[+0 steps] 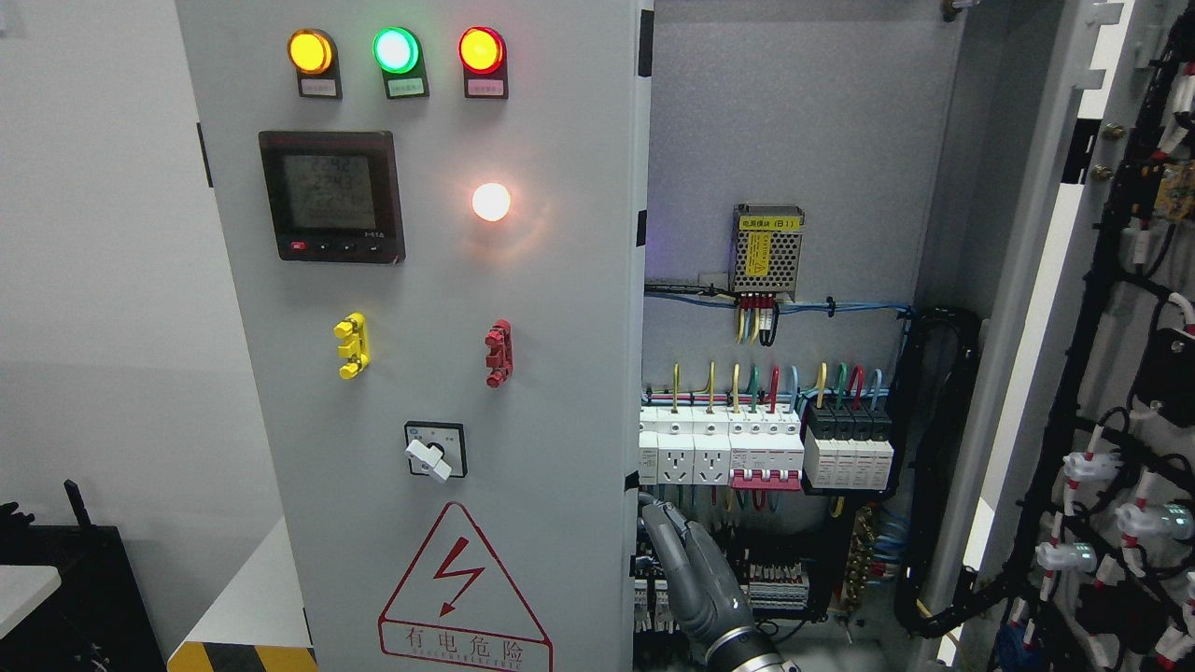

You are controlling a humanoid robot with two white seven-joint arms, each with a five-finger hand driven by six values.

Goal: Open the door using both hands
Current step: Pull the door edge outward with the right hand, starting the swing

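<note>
Looking at the electrical cabinet, you see its left door [448,355] closed and facing you, while the right door [1102,373] stands swung wide open at the far right, its inner face showing black cable bundles and white connectors. Between them the cabinet interior [794,140] is exposed. One robot hand [691,569] comes up from the bottom edge just right of the left door's free edge; you cannot tell from which side its arm enters. Its grey fingers [665,527] lie together, stretched upward, with the tips close against that door's edge, and you cannot tell whether they actually grip it. On the left door, three lamps sit along the top: yellow [310,51], green [396,49] and red [482,49]. Below them is a black meter [332,196], with a glowing white lamp [491,202] to its right. Lower on the door come a yellow handle [352,345], a red handle [499,353], a rotary switch [433,455] and a red warning triangle [464,583]. Inside, just right of the left door's edge, a row of breakers [766,448] sits under a perforated power supply [767,250].
</note>
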